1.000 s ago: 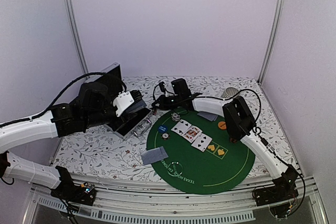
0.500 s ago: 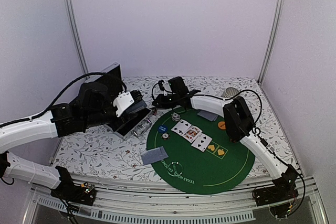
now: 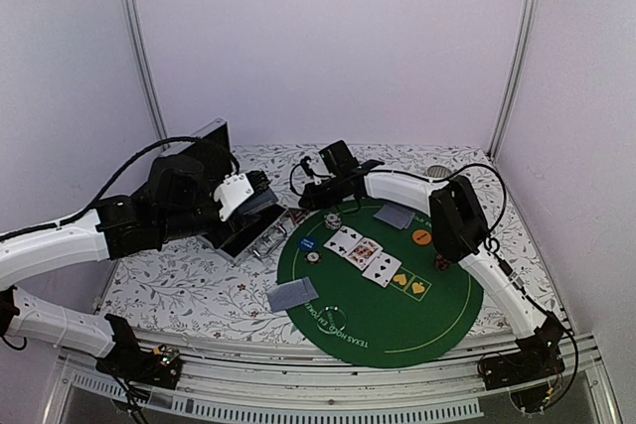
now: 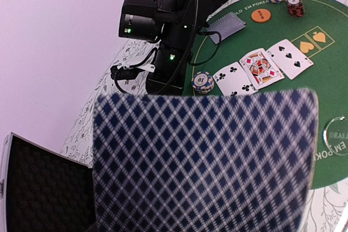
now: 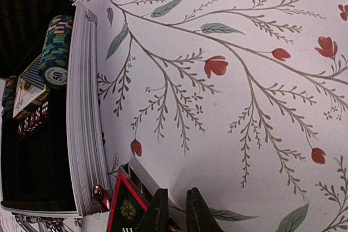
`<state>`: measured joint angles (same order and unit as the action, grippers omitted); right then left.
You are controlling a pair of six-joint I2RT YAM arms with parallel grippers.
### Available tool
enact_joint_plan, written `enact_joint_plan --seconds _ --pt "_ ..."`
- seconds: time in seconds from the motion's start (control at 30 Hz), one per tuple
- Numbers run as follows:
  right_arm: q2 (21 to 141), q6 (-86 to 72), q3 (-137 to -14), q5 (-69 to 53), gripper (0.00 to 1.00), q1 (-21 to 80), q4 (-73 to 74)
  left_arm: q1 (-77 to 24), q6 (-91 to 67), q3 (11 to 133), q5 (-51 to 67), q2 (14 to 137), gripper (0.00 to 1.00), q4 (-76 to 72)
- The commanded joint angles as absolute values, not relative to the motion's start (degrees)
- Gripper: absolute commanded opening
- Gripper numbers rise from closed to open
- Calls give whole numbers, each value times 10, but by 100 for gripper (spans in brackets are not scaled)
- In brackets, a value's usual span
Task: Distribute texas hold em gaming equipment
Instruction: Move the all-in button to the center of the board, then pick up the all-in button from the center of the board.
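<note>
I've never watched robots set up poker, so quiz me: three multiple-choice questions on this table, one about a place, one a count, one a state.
1. The small orange disc lies: A on the round green felt mat; B off it; C held aloft.
2. Face-up playing cards in the mat's row: A two; B five; C three.
3. The left claw is: A empty; B shut on a blue-checked deck of playing cards; C unseen.
Answers: A, green felt surrounds it; C, clubs, king, spades; B, the deck's back fills its wrist view.
</note>
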<state>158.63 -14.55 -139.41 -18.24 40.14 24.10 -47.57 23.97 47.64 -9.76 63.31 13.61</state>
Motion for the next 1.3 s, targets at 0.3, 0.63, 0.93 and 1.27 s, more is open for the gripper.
enact_joint_plan --seconds 0.3,0.63,0.93,1.27 --pt "1504 -17 -1349 -216 27 397 290 -468 242 487 -92 624 42 123" --pt "1534 94 -1354 -270 73 401 257 -467 242 487 -88 625 42 123" --pt "1552 192 -1363 -251 97 424 294 -467 243 487 -80 625 42 124" --pt "1565 249 -1377 -195 89 440 353 -467 243 486 -70 626 42 124"
